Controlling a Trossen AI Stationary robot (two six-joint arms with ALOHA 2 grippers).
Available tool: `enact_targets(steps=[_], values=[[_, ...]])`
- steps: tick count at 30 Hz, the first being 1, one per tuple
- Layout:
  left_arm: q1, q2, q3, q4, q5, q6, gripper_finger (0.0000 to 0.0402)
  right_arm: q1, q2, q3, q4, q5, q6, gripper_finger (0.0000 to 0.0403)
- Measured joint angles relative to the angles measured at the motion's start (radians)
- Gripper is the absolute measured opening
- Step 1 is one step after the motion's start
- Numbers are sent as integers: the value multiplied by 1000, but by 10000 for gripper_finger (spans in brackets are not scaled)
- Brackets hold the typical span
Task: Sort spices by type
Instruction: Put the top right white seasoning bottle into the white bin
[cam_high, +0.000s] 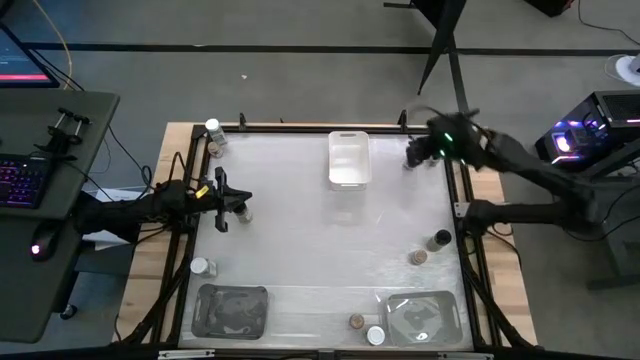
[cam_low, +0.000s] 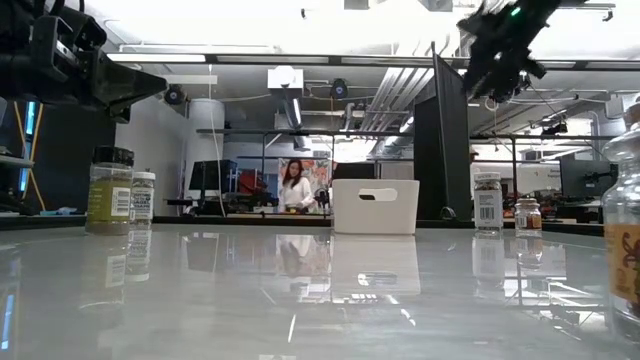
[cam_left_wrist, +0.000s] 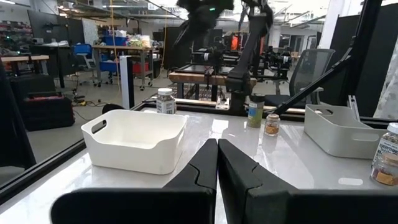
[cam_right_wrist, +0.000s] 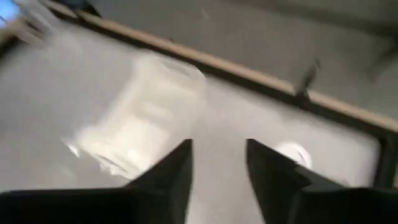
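- left gripper (cam_high: 222, 193) is seen at the table's left edge, raised above the surface; fingers (cam_left_wrist: 205, 163) are pressed flat together with nothing between them, so the arm is judged to be waiting
- a jar (cam_high: 243, 211) is seen just beside that gripper, and a white-topped jar (cam_high: 213, 129) is parked at the far-left corner by the frame; another white-topped jar (cam_high: 200, 267) stands lower on the left side
- a grey tray (cam_high: 231, 309) at the near-left is judged a sorting bin; whether anything lies in it cannot be told
- white tray (cam_high: 349, 158) is set at the far middle, open side up, probably as a bin for one type; no jar is seen in it
- brown-topped jar (cam_high: 356, 321) and a white-topped one (cam_high: 375, 335) are left near the front edge, just beside the second grey tray (cam_high: 422, 318)
- a black-topped jar (cam_high: 441, 239) and a brown-topped jar (cam_high: 418, 257) stand close together on the right, not yet binned
- right gripper (cam_high: 416, 152) is held high over the far-right corner, right of the white tray; its fingers (cam_right_wrist: 172, 171) are parted with nothing between them in the right wrist view, presumably readied for a pick
- spices are scattered; sorting is judged barely begun
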Motion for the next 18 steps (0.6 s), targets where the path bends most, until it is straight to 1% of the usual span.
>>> enact_targets(steps=[4,8,10,12,15,18], values=[[0,0,0,0,0,0,1,-155,195,118,-170,-102,-38,246],[0,0,0,0,0,0,1,-265,360,216,-327,-169,-70,307],[0,0,0,0,0,0,1,-294,421,254,-361,-183,-85,324],[0,0,0,-1,0,0,1,-312,467,283,-368,-193,-92,334],[0,0,0,-1,0,0,1,-333,516,302,-363,-194,-84,336],[0,0,0,-1,0,0,1,-363,568,296,-367,-249,-25,336]])
